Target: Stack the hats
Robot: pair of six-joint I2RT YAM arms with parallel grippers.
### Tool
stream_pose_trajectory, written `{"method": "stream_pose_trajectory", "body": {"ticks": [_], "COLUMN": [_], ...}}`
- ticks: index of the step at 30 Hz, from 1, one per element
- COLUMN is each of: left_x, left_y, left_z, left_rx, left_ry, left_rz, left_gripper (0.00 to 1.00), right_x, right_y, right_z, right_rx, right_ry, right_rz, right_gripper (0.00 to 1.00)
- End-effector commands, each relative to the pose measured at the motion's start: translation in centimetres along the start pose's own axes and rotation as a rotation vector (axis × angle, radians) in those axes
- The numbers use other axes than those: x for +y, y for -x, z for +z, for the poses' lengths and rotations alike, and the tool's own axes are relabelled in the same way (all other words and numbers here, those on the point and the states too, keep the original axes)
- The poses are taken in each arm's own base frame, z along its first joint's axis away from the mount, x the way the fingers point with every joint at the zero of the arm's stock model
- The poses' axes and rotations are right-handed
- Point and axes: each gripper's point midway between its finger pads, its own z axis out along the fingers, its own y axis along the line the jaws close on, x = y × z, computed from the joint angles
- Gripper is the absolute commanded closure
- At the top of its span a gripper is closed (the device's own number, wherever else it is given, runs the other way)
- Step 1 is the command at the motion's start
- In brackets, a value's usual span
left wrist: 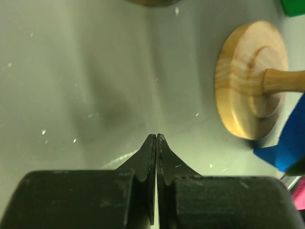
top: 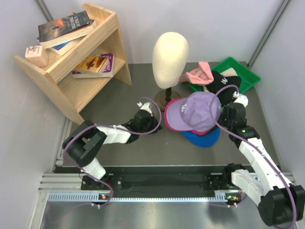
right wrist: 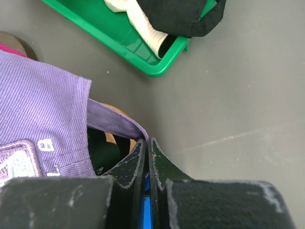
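A lavender cap [top: 198, 112] lies on top of a magenta cap [top: 193, 130] and a blue cap [top: 204, 139], stacked over a wooden knob stand [left wrist: 248, 81]. My right gripper [top: 224, 112] is at the lavender cap's right edge. In the right wrist view its jaws [right wrist: 147, 143] are shut, pinching the cap's back strap [right wrist: 114, 121]. My left gripper [top: 155, 126] is shut and empty [left wrist: 156, 138], low over the table just left of the stand's base. A light pink cap [top: 200, 74], a black cap with a white logo [top: 224, 82] and a cream bucket hat [top: 232, 71] lie in a green tray [top: 249, 76].
A cream mannequin head [top: 170, 52] on a dark round base stands behind the stack. A wooden shelf [top: 81, 52] with books is at the back left. The green tray's corner [right wrist: 157, 69] is close ahead of the right gripper.
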Motion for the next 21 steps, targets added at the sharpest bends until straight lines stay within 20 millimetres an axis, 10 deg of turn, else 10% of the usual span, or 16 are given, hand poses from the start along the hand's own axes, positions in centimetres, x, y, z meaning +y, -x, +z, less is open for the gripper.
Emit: {"method": "stream_pose_trajectory", "body": {"ticks": [1,4,6,10,16,21], "left_x": [-0.6,-1.7,-2.2,-2.4,-0.3,1.0], "left_y": [1.4,2.5,3.5,6.6,9.4,10.5], "left_z": [-1.0,-2.4,-3.3,-6.0,-9.7,-11.9], "left_rx": [-0.047,-0.08,-0.11,-0.207,-0.288,-0.33], "left_ry": [-0.019,-0.042,-0.047,-0.017,0.043,0.092], "left_rz": [0.02,0.022,0.035,0.051,0.047,0.061], "left_gripper": [1.0,1.0,0.99,0.64,0.28,0.19], "right_x": [-1.7,-0.8,-0.2,-0.4,-1.3,-1.8], "right_y": [-0.6,0.7,2.0,3.7,5.8,9.3], "right_z": [-0.4,-1.6,-2.5,-4.6,-8.1,-11.8], "right_rx": [0.013,-0.015,-0.041,-0.075,-0.138,-0.243], "right_ry": [-0.067,-0.012,0.015,0.01,-0.009,-0.021], "right_rz": [-0.006,-0.002,-0.002,-0.003,0.007,0.013], "right_gripper": [1.0,0.89,0.6,0.2,0.05,0.04]}}
